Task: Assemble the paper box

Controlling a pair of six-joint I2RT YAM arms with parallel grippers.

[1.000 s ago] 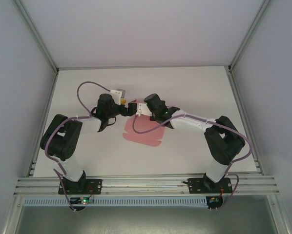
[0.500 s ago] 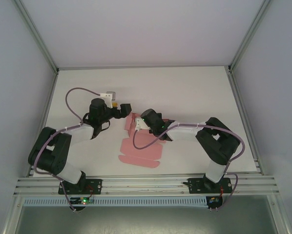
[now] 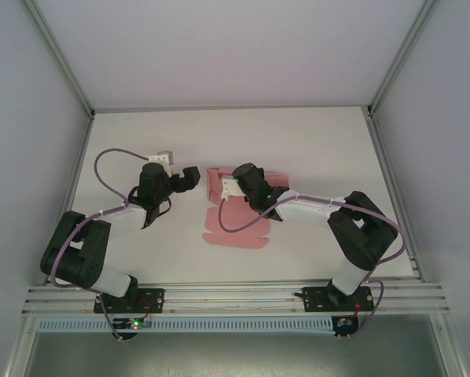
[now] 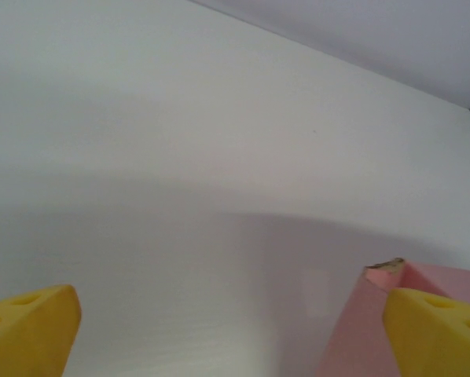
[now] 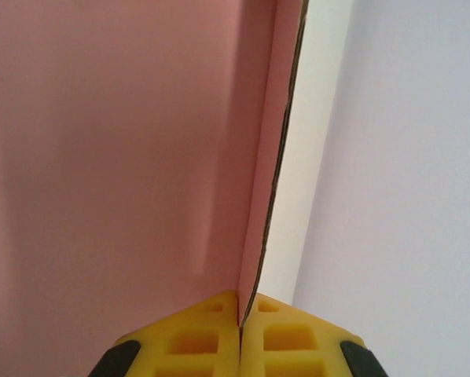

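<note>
The paper box (image 3: 236,229) is a pink die-cut card sheet in the middle of the table, its far part folded up. My right gripper (image 3: 223,187) is shut on an upright edge of that card (image 5: 258,196), the yellow fingertips (image 5: 219,330) pinching it between them. My left gripper (image 3: 189,177) hangs open just left of the sheet, its yellow fingers (image 4: 27,334) wide apart. A pink corner (image 4: 376,314) of the card stands next to its right finger (image 4: 439,330), apart from the pads.
The white table (image 3: 313,141) has aluminium rails (image 3: 219,297) along its near edge and frame posts at the sides. Purple cables (image 3: 113,157) loop over both arms. Open table surface lies behind and to the right of the sheet.
My right gripper has stayed almost in place, still holding the folded part of the card. My left gripper has drawn back left, away from the card, and stands open.
</note>
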